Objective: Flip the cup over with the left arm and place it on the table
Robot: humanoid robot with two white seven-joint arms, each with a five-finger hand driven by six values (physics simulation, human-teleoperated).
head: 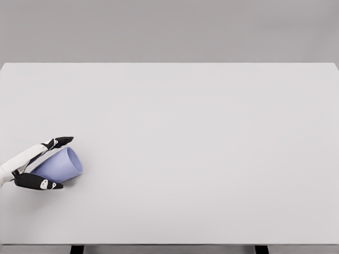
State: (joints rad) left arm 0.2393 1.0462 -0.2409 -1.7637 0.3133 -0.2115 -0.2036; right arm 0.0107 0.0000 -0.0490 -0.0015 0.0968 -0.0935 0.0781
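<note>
Head view: table (201, 159) near edge closest to cam, bare white top. Left hand (41, 164) enters from near-left corner, fingers open either side of cup (59, 165), one fingertip on far side, another (45, 184) on near side. Cup = pale blue, tilted on its side, one end facing right; contact w/ table unclear, likewise whether mid-flip. Cup body sits between the black fingertips, right end clear of them. Right arm not seen.
</note>
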